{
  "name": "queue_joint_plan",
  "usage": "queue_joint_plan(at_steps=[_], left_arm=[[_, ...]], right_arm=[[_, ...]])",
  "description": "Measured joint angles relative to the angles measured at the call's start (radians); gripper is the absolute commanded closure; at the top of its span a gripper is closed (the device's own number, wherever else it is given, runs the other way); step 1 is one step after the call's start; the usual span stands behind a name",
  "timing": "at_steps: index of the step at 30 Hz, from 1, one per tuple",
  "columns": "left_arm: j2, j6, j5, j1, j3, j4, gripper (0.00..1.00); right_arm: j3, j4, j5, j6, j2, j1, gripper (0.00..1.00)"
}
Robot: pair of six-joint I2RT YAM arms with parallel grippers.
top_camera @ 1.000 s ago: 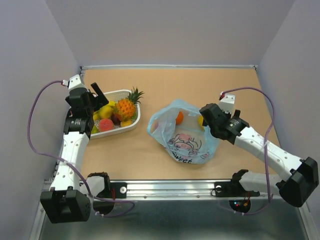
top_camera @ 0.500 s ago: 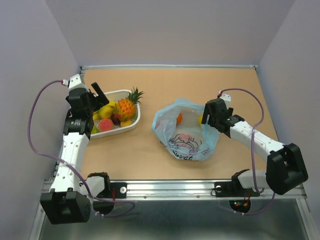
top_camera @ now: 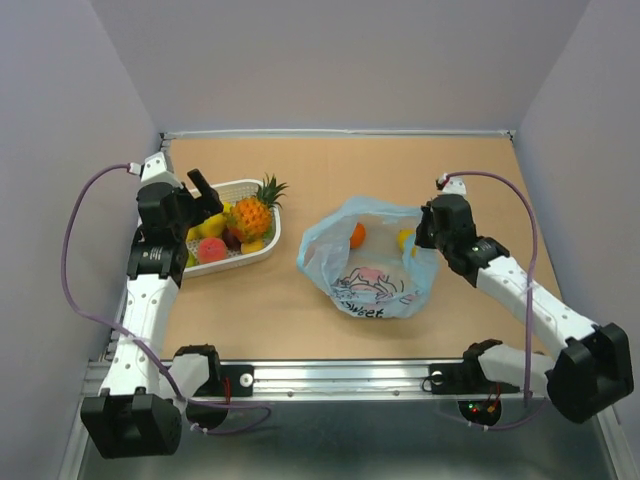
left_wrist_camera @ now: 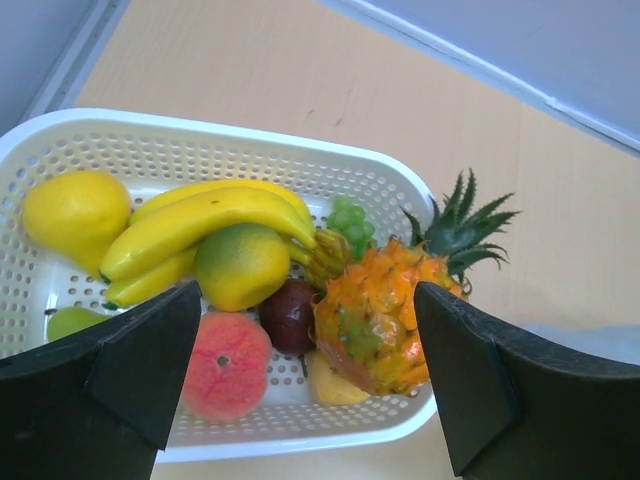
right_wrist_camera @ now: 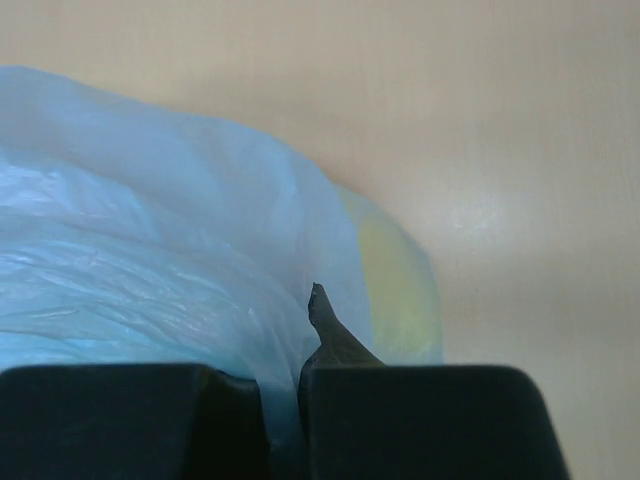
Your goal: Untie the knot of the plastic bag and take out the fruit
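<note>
The plastic bag (top_camera: 375,290), thin, translucent and light blue, is lying on the table (top_camera: 300,310) right of centre; its printed side, bearing a pink-and-black cartoon figure and the word "sweet", is facing up and toward the near edge; its mouth is gaping open on the far side. Inside it, an orange (top_camera: 357,235) and a yellow fruit (top_camera: 404,239) are resting near the far rim. A pineapple (left_wrist_camera: 380,315), green crown projecting past the rim, and a pink peach (left_wrist_camera: 226,366) are lying in the white basket (left_wrist_camera: 230,130), well apart from the bag.
</note>
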Motion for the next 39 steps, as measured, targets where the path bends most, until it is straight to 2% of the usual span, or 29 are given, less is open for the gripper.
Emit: queue_joint_plan(at_steps=[3,6,13,18,25,26,27,29,30,31,32,33,34,35,39], left_arm=[[-0.039,0.003,0.027,-0.033,-0.018,0.024,0.01],[-0.082,0.006,0.046,-0.113,-0.032,0.04,0.01],[-0.171,-0.025,0.047,-0.336,-0.068,0.037,0.02],[-0.246,-0.097,0.047,-0.496,-0.076,0.027,0.04],[-0.225,-0.185,-0.046,-0.753,-0.076,0.028,0.05],[-0.208,-0.192,-0.063,-0.79,-0.076,0.028,0.05],[-0.187,-0.2,-0.087,-0.83,-0.076,0.031,0.05],[-0.133,-0.211,-0.132,-0.893,-0.076,0.039,0.05],[-0.11,-0.214,-0.151,-0.925,-0.076,0.043,0.05],[-0.076,-0.218,-0.171,-0.952,-0.076,0.047,0.05],[-0.04,-0.22,-0.19,-0.975,-0.076,0.047,0.05],[-0.011,-0.221,-0.205,-0.997,-0.076,0.047,0.05],[0.016,-0.223,-0.22,-1.013,-0.076,0.047,0.05],[0.028,-0.223,-0.229,-1.022,-0.076,0.047,0.05],[0.056,-0.225,-0.266,-1.058,-0.076,0.059,0.05]], right_arm=[[0.0,0.0,-0.084,-0.011,-0.094,0.002,1.0],[0.0,-0.002,-0.154,-0.017,-0.173,0.023,0.99],[0.005,-0.028,-0.203,-0.043,-0.206,0.159,1.0],[0.034,-0.06,-0.173,-0.066,-0.161,0.229,0.99],[0.02,-0.074,0.029,-0.011,-0.156,0.231,0.99],[0.002,-0.074,0.066,0.006,-0.165,0.231,0.94],[-0.011,-0.077,0.088,0.019,-0.172,0.231,0.78],[-0.05,-0.078,0.134,0.047,-0.192,0.231,0.62],[-0.072,-0.091,0.166,0.067,-0.199,0.231,0.46],[-0.08,-0.095,0.183,0.075,-0.199,0.231,0.36],[-0.091,-0.099,0.204,0.093,-0.191,0.231,0.2],[-0.095,-0.1,0.216,0.098,-0.183,0.231,0.2],[-0.098,-0.102,0.229,0.114,-0.173,0.231,0.09],[-0.1,-0.103,0.246,0.13,-0.15,0.231,0.03],[-0.103,-0.103,0.29,0.179,-0.053,0.223,0.02]])
